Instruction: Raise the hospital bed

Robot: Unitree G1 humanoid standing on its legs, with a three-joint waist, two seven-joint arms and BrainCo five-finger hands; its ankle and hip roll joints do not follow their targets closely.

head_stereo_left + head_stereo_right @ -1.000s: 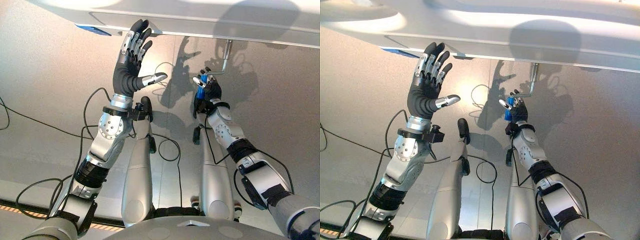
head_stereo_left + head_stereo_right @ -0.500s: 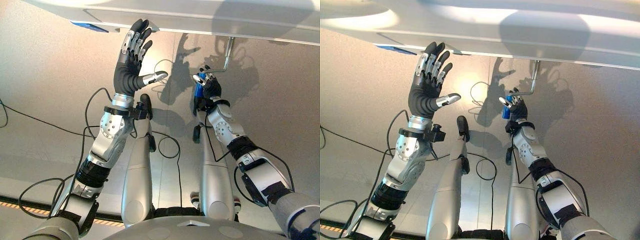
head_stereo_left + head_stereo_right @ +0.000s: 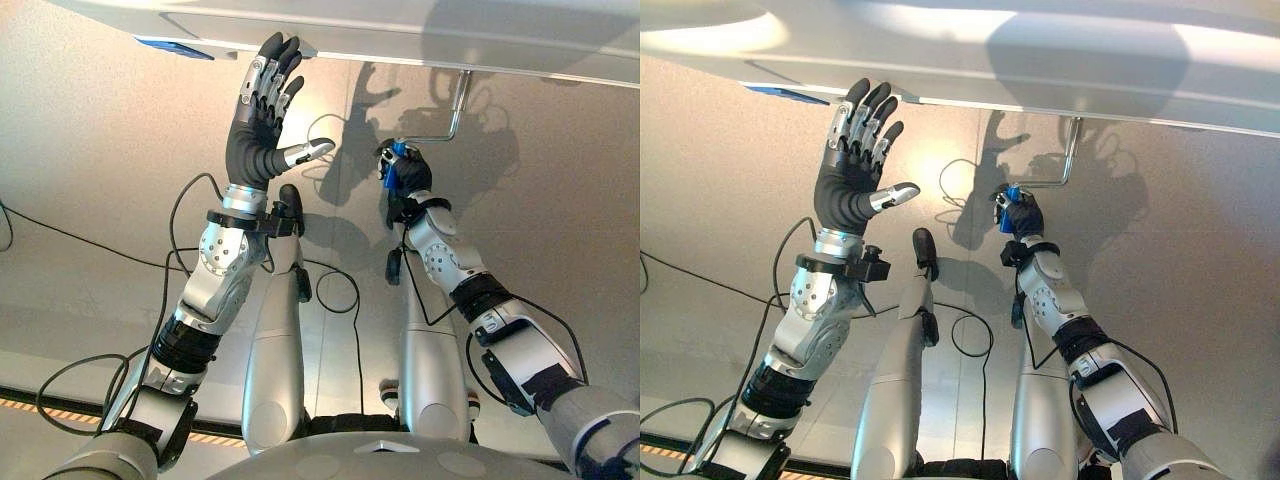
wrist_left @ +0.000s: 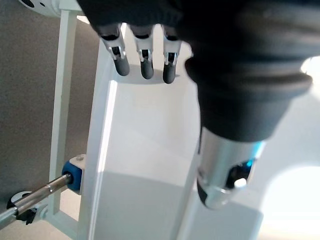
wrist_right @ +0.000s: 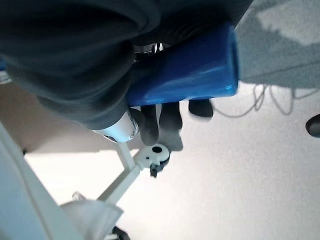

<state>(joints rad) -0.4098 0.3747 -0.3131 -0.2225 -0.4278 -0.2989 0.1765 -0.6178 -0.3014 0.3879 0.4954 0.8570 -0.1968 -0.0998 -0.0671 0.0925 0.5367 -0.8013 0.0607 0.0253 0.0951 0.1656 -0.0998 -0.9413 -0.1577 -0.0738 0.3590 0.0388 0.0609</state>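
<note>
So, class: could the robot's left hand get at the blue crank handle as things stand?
Probably not: the right hand is already curled round the blue handle, covering most of it, while the left hand is open up at the bed frame.

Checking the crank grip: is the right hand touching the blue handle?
Touching: the right wrist view shows the right hand curled round the blue handle.

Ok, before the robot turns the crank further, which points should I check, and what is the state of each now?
1. Right robot hand curled round the blue crank handle: ok.
2. Crank rod connected to bed: cannot tell, its top goes behind the bed's edge.
3. Left robot hand open, fingertips at the bed frame: ok.
4. Left robot hand apart from the crank: ok.
5. How high the bed is: cannot tell.
</note>
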